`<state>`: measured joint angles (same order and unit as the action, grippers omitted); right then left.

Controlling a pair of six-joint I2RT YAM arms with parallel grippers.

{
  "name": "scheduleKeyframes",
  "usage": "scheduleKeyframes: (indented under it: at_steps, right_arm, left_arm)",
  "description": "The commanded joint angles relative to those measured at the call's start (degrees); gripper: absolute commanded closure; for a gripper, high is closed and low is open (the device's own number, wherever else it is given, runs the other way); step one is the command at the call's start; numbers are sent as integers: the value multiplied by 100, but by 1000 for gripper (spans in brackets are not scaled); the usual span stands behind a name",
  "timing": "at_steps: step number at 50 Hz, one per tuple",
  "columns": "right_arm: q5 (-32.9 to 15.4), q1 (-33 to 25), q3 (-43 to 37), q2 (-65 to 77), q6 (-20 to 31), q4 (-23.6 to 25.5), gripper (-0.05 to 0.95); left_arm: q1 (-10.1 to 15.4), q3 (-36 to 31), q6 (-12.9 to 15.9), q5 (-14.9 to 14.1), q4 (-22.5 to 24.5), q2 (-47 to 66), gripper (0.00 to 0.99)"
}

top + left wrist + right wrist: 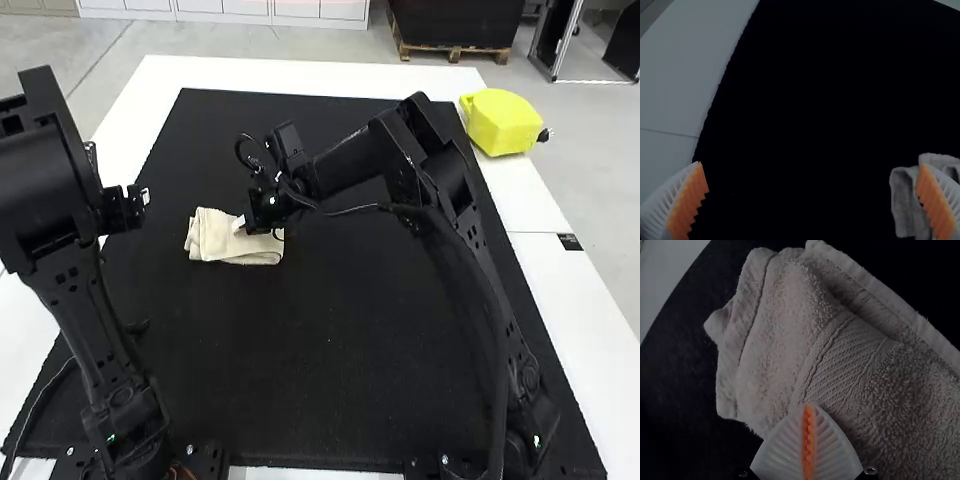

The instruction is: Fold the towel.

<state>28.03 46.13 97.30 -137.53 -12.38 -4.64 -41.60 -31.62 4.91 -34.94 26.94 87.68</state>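
Observation:
The cream towel (215, 240) lies folded in several layers as a small, uneven bundle on the black mat. Over its right part is my right gripper (240, 225). Seen from the right wrist, the right gripper (810, 409) has its ribbed fingers pressed together above the terry towel (785, 335), beside its woven band; no cloth is visible between the pads. My left gripper (130, 208) stands left of the towel, apart from it in the high view. In the left wrist view the left gripper (811, 165) is wide open, with part of the towel (905, 195) beyond one finger.
The black mat (330, 360) covers most of the white table (530, 200). A yellow object (500, 120) sits at the table's far right. The right arm stretches across the mat's middle, and a cable hangs along it.

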Motion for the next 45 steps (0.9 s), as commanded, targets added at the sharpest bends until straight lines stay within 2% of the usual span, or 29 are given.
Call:
scheduleKeyframes:
  at_steps: [1, 26, 45]
  right_arm:
    - [-35, 72, 17, 253, 34, -195, 926]
    - [-79, 168, 70, -230, -54, -555, 926]
    - [-122, 151, 97, -344, -71, -625, 926]
  left_arm:
    - [3, -38, 54, -31, 75, -128, 28]
    - [3, -73, 37, -39, 83, -128, 28]
    - [3, -82, 28, -39, 75, -128, 28]
